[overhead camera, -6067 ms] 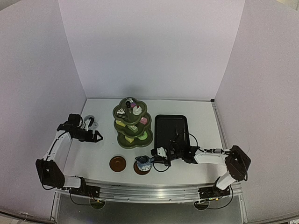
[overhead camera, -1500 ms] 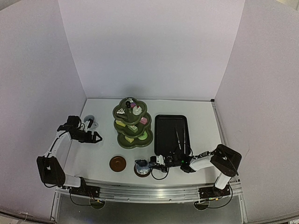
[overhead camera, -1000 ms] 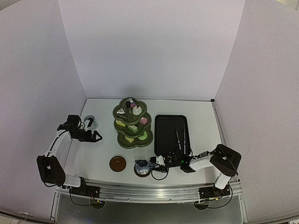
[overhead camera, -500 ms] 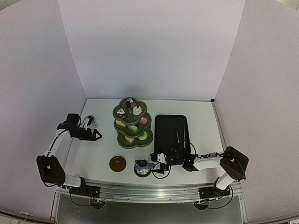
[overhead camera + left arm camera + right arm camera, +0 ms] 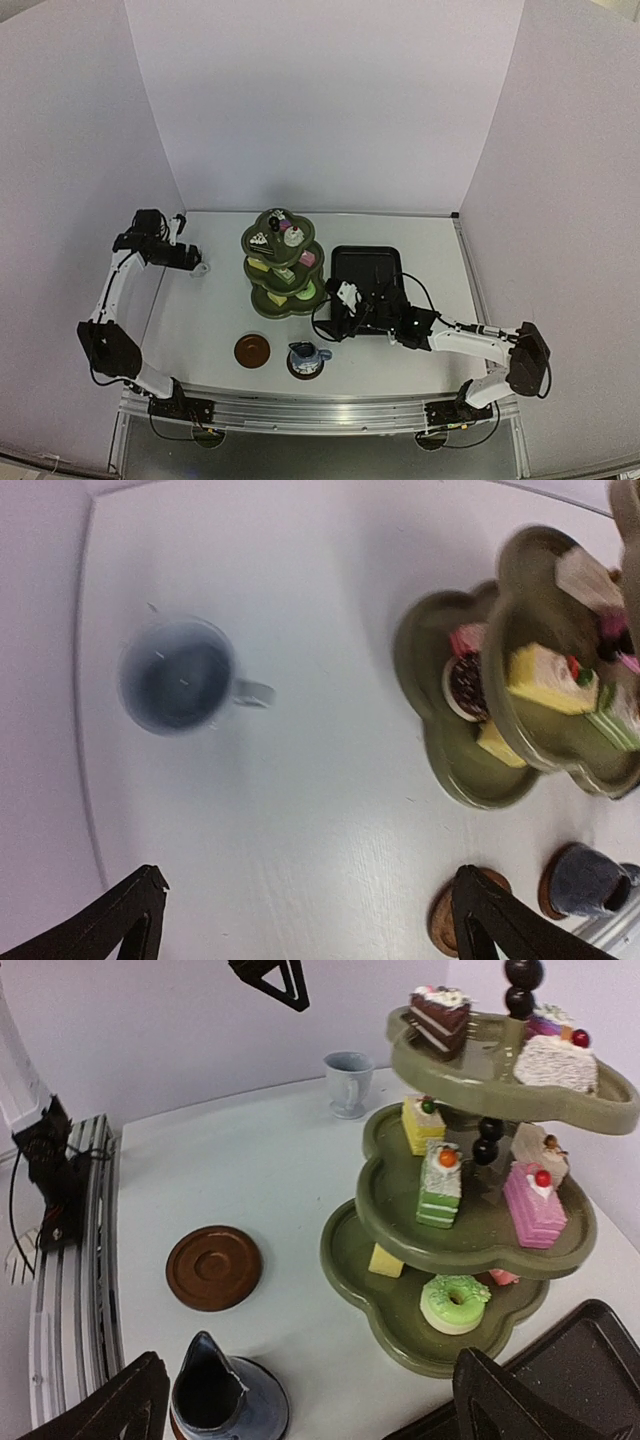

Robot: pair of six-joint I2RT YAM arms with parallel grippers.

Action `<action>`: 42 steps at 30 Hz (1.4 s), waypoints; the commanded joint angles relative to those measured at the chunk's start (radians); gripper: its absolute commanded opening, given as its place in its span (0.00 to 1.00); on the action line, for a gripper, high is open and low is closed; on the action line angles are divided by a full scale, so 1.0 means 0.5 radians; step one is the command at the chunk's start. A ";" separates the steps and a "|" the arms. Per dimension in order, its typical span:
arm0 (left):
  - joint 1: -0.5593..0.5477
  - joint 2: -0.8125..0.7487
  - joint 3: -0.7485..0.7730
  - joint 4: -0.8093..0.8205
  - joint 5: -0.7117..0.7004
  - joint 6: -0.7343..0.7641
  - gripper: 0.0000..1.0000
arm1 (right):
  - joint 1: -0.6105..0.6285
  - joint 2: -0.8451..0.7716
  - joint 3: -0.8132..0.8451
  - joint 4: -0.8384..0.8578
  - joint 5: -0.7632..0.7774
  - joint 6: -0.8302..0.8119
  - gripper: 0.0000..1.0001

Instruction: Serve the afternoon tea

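White mug [image 5: 180, 675] sits at 11 o'clock from the released left tool [image 5: 308, 890]: centre over its rim before clenching; right tool [image 5: 305, 1375] also released.

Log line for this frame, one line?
left gripper: open, over mug | right gripper: open, empty, beside stand | pot: on coaster | other coaster: bare

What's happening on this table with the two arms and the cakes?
Two robot arms are laying out afternoon tea. The left arm hangs over the white mug at the far left, jaws open and empty. The right arm reaches over the black tray, jaws open too, holding nothing. The dark-blue pot stands on one brown coaster at the front; the other coaster beside it is bare. The olive-green stand in the middle is loaded with cakes.
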State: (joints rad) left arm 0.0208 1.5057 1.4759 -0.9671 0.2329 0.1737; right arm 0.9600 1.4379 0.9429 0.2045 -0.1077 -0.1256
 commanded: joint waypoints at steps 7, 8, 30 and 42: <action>0.078 1.270 1.484 -0.752 -0.638 0.435 0.92 | -0.010 -0.010 0.230 -0.379 0.299 0.449 0.96; 0.087 1.335 1.539 -0.767 -0.593 0.517 0.90 | -0.009 0.011 0.266 -0.404 0.313 0.450 0.96; 0.093 1.843 1.749 -0.470 -0.546 0.822 0.40 | -0.011 0.196 0.411 -0.502 0.401 0.619 0.93; 0.118 1.465 1.303 -0.579 -0.374 0.277 0.00 | -0.011 0.157 0.406 -0.510 0.388 0.674 0.92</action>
State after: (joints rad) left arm 0.0674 2.3648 2.2260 -1.2001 0.0038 0.4771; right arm 0.9581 1.5318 1.1206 -0.0506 0.0795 0.1810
